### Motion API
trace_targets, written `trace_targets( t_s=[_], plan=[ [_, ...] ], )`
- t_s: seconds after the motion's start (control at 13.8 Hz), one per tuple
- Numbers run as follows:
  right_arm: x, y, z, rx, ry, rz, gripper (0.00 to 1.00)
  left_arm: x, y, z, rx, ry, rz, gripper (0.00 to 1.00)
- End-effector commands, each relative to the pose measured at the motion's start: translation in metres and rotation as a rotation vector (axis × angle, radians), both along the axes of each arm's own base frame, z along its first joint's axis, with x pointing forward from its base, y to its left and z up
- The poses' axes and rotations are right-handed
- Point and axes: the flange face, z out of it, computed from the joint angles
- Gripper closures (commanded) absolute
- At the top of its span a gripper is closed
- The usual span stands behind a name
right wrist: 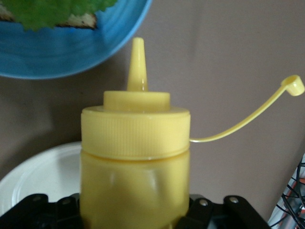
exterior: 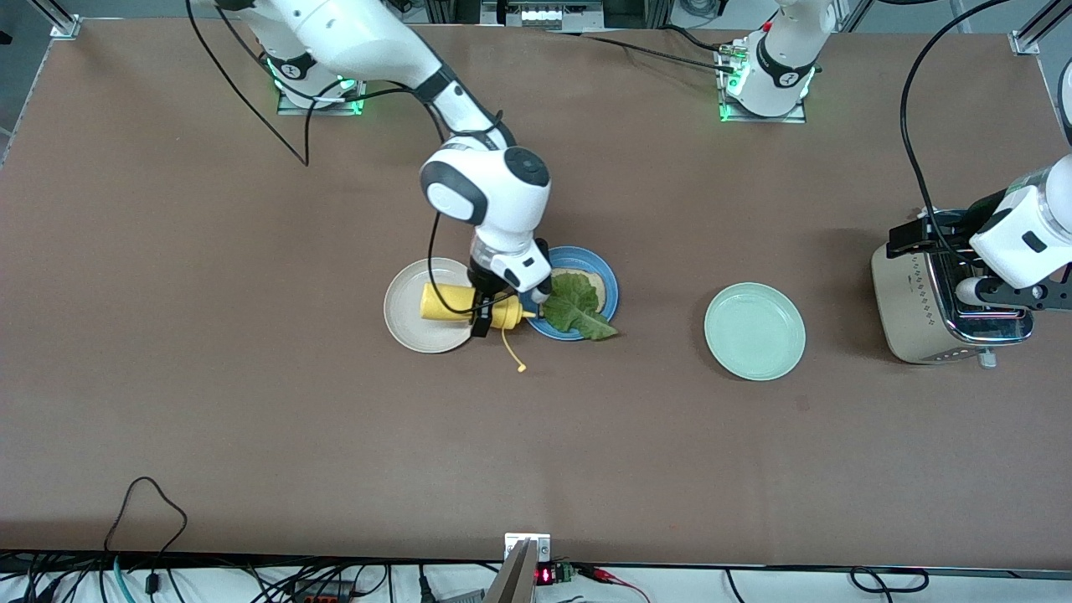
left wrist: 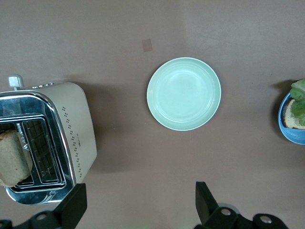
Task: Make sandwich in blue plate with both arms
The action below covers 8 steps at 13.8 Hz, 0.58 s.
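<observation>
The blue plate [exterior: 609,293] holds one toasted bread slice [exterior: 595,285] with a green lettuce leaf [exterior: 576,308] on it; the leaf's tip hangs over the rim. Both show again in the right wrist view: blue plate [right wrist: 71,52], lettuce [right wrist: 52,9]. My right gripper [exterior: 486,306] [right wrist: 136,214] is shut on a yellow squeeze bottle [exterior: 456,303] [right wrist: 136,157], held sideways over the cream-white plate [exterior: 406,322]. Its nozzle points at the blue plate and its cap [right wrist: 293,85] dangles open. My left gripper [exterior: 992,295] [left wrist: 140,205] hangs open and empty over the toaster [exterior: 930,310].
A second bread slice [left wrist: 12,157] stands in a slot of the toaster [left wrist: 71,129] at the left arm's end of the table. An empty mint-green plate [exterior: 754,331] [left wrist: 183,93] lies between the toaster and the blue plate [left wrist: 291,119]. Cables run along the table's near edge.
</observation>
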Motion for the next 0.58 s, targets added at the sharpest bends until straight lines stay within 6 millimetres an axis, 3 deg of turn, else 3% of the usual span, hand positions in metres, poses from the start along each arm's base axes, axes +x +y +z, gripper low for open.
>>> trace_targets(
  t_s=[0.0,0.14,0.29,0.51],
  plan=[
    [-0.003,0.013,-0.003,-0.040,-0.052,-0.008,0.75,0.000,0.002,0.007,-0.019,0.004,0.002,0.00],
    [-0.002,0.011,-0.001,-0.043,-0.052,-0.005,0.74,0.000,0.002,0.007,-0.019,0.004,0.002,0.00],
    [0.011,-0.001,0.019,-0.047,-0.058,-0.021,0.74,0.000,0.002,0.007,-0.019,0.004,0.002,0.00],
    [0.047,-0.047,0.089,0.030,-0.019,-0.080,0.74,0.000,0.002,0.007,-0.019,0.004,0.003,0.00]
  ],
)
